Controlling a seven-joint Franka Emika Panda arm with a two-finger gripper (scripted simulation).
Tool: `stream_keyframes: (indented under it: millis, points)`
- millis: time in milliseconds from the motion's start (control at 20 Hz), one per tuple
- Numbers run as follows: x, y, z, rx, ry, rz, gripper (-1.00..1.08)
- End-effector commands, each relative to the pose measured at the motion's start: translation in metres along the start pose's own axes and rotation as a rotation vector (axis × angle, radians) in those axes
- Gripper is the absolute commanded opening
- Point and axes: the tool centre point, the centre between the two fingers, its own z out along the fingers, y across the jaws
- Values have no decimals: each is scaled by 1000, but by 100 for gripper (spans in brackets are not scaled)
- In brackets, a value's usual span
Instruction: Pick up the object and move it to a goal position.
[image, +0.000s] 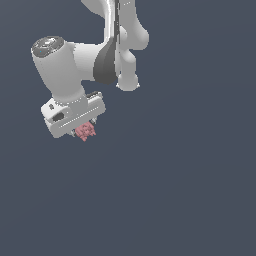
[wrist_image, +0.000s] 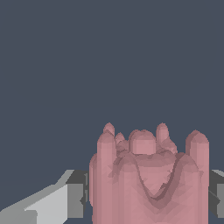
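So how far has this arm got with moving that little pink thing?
The pickup looks done: the pink lumpy object sits between the fingers of the end effector, which appears shut on it; the wrist view shows it filling the gap. In hand is the carry. Left is reaching the goal, but no goal marker shows in either view, so the remaining travel cannot be judged.

arm: white Franka arm (image: 95, 60) reaches in from the far side, wrist bent downward | gripper: white two-finger gripper (image: 86, 129) at exterior view's left, fingers clamped on small pink-red lumpy object (image: 85, 131)
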Motion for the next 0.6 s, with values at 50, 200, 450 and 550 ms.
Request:
stream_keyframes:
  millis: [50,200,450,550]
  points:
    - [-7,18,-16,1,-1,-2,-100]
    - [-11,29,-24,1,-1,-1,-100]
    - [-14,40,-33,0,-2,-1,-100]
    - [-15,42,-34,0,-2,-1,-100]
